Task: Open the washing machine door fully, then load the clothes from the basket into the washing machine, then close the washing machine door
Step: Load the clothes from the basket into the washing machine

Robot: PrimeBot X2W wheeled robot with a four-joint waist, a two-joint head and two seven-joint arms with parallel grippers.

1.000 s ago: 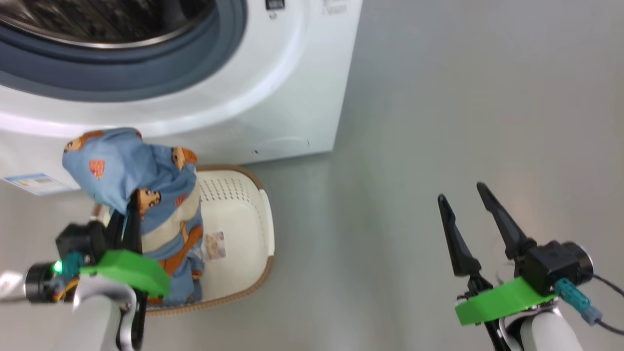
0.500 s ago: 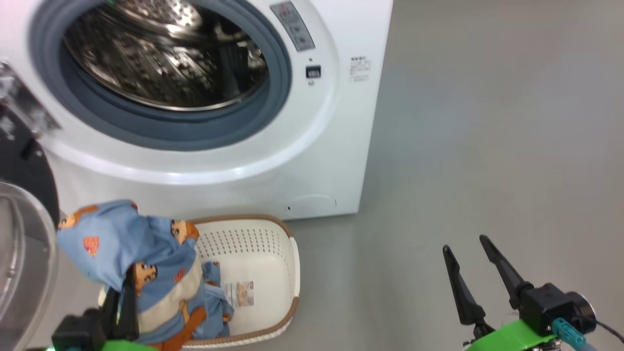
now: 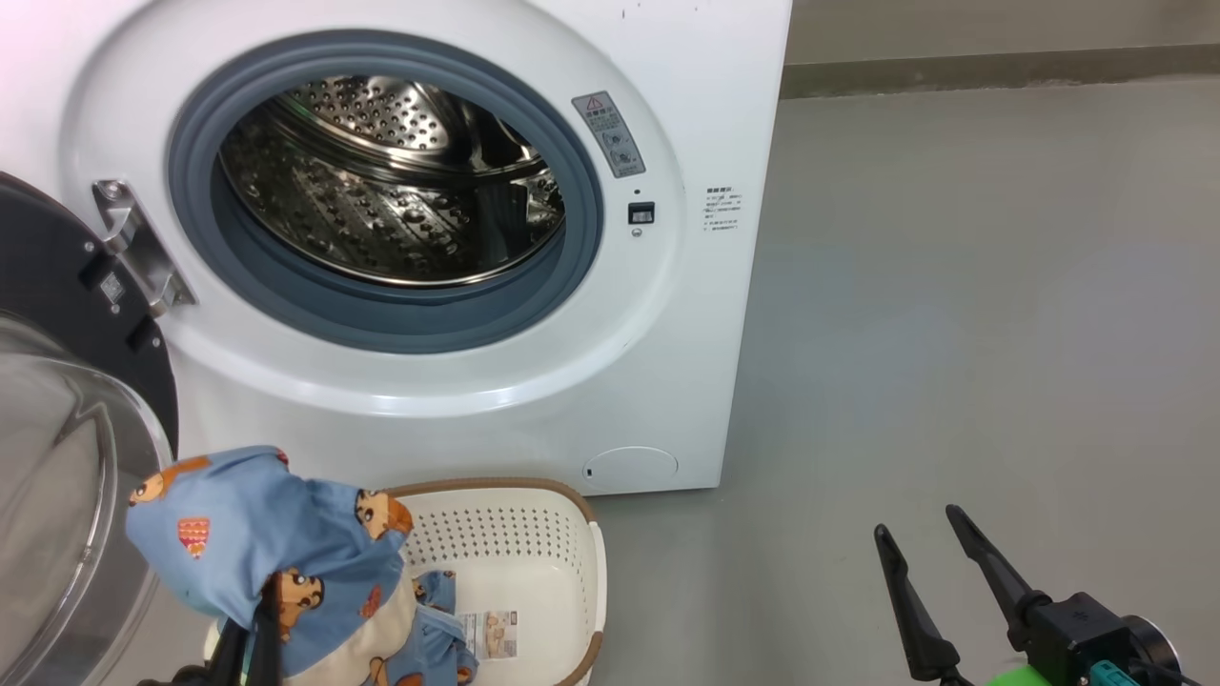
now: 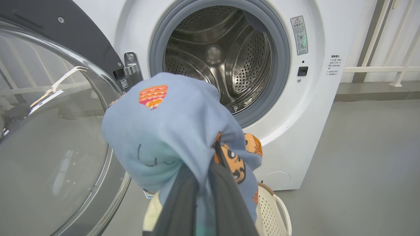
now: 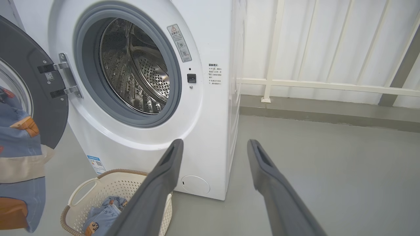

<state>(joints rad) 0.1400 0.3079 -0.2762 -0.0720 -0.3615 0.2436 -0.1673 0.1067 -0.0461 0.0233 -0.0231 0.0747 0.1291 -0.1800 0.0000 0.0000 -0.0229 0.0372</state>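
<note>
Showing washing machine (image 3: 457, 419) labels (image 3: 608, 133), seemingly illegible.

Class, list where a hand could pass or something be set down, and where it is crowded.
Free: floor right of the washing machine, around the open right gripper; the empty drum mouth. Crowded: lower left, where door, clothes in the left gripper and basket bunch together.

Head view is looking forward and down from above, washer (image 3: 705, 314) at 11 o'clock, basket (image 3: 496, 538) at 6. Left wrist view is facing the drum (image 4: 216, 55) at 12, close in. Right wrist view is standing further right, washer at 10. All three are sharing drum and basket.
</note>
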